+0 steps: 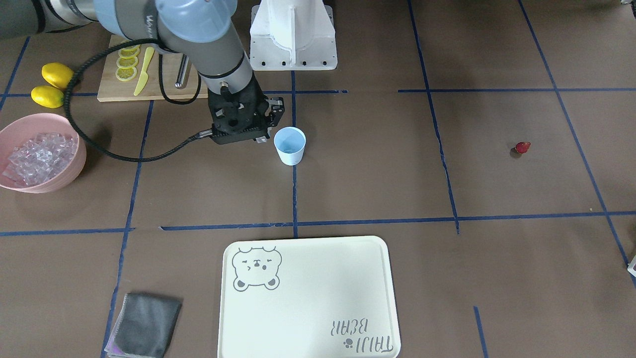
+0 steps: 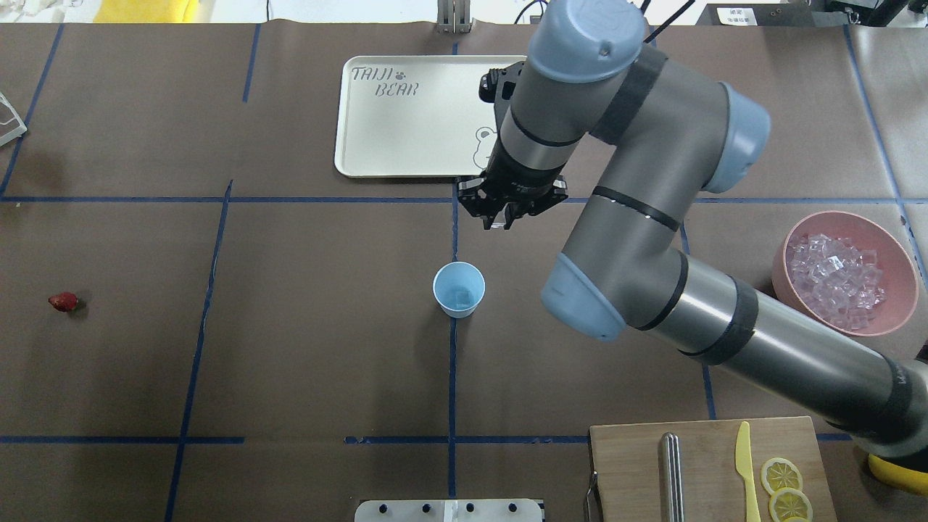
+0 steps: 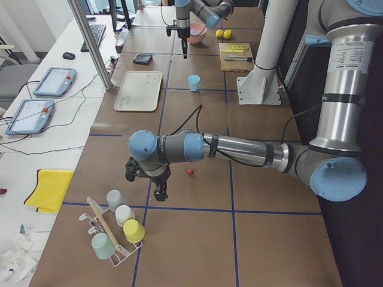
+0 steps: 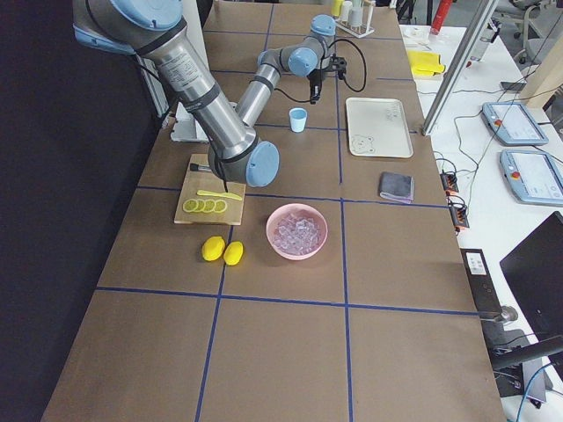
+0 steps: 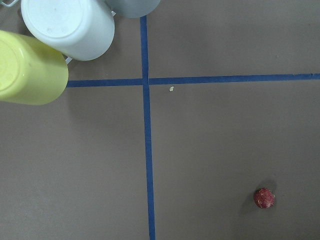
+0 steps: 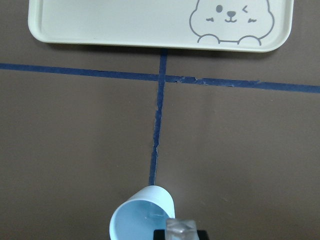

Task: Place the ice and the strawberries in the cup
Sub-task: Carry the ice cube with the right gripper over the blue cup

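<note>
The light-blue cup [image 2: 459,289] stands upright mid-table with one clear ice cube [image 2: 461,297] inside; it also shows in the front view [image 1: 289,145] and the right wrist view [image 6: 142,215]. My right gripper [image 2: 500,221] is shut on another ice cube [image 6: 181,227] and hovers just beside the cup's rim. More ice [image 2: 834,279] fills the pink bowl [image 2: 899,254]. The red strawberry [image 2: 63,301] lies alone far to the left, also in the left wrist view [image 5: 264,198]. My left gripper [image 3: 158,191] hangs near it; it is open.
A cream bear tray [image 2: 406,123] lies beyond the cup. A wooden board [image 2: 707,471] holds lemon slices, a yellow knife and a metal bar. Two lemons [image 1: 52,84], a grey cloth [image 1: 144,325] and a rack of upturned cups [image 3: 119,230] sit at the edges.
</note>
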You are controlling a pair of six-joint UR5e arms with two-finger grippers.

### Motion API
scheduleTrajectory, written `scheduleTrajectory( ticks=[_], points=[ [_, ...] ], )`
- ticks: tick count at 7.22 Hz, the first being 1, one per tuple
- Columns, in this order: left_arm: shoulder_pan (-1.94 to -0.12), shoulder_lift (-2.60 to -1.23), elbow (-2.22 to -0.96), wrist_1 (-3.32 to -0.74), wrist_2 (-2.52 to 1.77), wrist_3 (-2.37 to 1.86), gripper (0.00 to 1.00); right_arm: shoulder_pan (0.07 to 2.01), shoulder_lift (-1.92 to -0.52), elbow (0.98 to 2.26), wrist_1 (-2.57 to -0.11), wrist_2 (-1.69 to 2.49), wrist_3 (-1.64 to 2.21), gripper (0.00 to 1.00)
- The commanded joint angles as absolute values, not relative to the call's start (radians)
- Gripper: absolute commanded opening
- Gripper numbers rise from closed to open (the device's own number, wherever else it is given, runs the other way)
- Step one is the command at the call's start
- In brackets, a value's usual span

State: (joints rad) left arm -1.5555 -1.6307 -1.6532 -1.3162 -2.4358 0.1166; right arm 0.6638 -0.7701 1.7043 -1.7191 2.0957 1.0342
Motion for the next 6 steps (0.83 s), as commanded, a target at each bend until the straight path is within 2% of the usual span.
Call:
scheduleTrajectory(
  ticks=[1, 6],
  points=[
    [-1.555, -1.631, -1.652, -1.315, -2.436, 0.117, 1.0, 0.601, -0.712, 1.612, -1.706, 2.04, 1.052, 0.0],
    [-1.555, -1.631, -1.654, -1.316, -2.436, 0.104, 1.0, 0.537, -0.718, 1.589, -1.706, 1.997, 1.08, 0.0]
  ],
)
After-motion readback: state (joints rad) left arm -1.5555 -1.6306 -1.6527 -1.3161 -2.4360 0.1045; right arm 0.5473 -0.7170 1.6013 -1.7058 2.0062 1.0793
